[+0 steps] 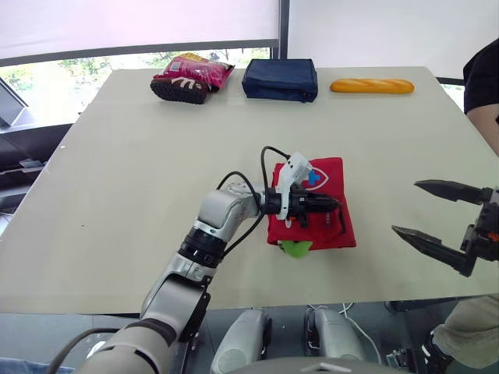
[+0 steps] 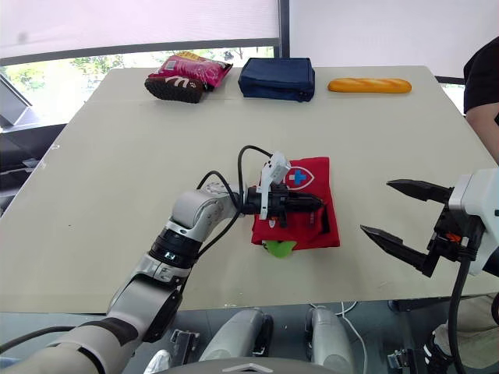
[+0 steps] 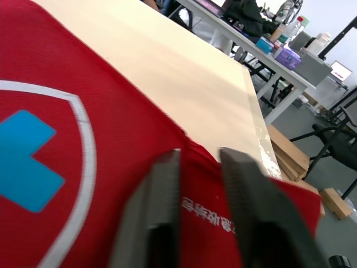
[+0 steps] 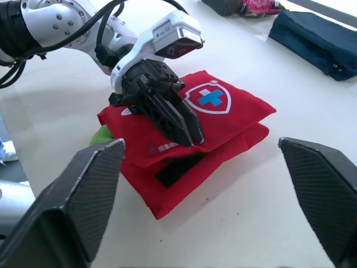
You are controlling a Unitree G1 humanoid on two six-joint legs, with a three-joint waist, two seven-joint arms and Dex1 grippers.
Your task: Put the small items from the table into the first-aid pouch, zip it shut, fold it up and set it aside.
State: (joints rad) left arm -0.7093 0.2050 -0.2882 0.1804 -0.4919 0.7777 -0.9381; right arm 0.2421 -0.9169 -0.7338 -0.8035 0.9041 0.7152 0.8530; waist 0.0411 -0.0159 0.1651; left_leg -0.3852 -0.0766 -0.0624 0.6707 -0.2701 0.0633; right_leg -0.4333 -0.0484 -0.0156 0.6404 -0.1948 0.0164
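2 folded red layers make up the first-aid pouch [image 1: 335, 175], which lies on the tabletop [image 1: 140, 171] near its front edge, with the shield and blue cross badge facing up. My left pincer [image 1: 331, 204] lies flat on top of the pouch, pointing toward my right. Its fingers [image 3: 156, 212] are drawn almost together with only a thin slit between them, and they rest on the fabric with nothing gripped. 1 small green item [image 1: 295, 248] pokes out from under the pouch's front edge, touching it. My right pincer [image 1: 405, 207] hovers to the right of the pouch, apart from it. It is spread wide, holds nothing, and its tips point at the pouch. Along the far edge of the tabletop sit 4 things in a row: a dark brown shoe-like item, a pink snack bag [image 1: 191, 78], a navy case [image 1: 281, 79] and a bread loaf [image 1: 372, 86]. A person's dark sleeve [image 1: 483, 78] shows at the right side.
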